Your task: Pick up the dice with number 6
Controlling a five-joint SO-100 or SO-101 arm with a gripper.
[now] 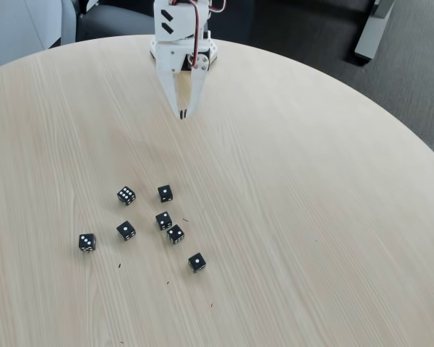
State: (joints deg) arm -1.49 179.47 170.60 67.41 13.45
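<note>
Several tiny black dice with white pips lie scattered on the front left part of the round wooden table (311,217). The dice with number 6 (126,195) is the upper left one of the cluster, its top face crowded with pips. My white gripper (182,114) hangs at the back centre of the table, pointing down, well behind and to the right of that die. Its two fingers meet at the tips, shut, with nothing between them.
Other dice with few pips lie close by: one (165,193) just right of the six, a touching pair (163,220) (176,233), and singles (126,230) (87,242) (197,262). The arm's base (182,43) stands at the far table edge.
</note>
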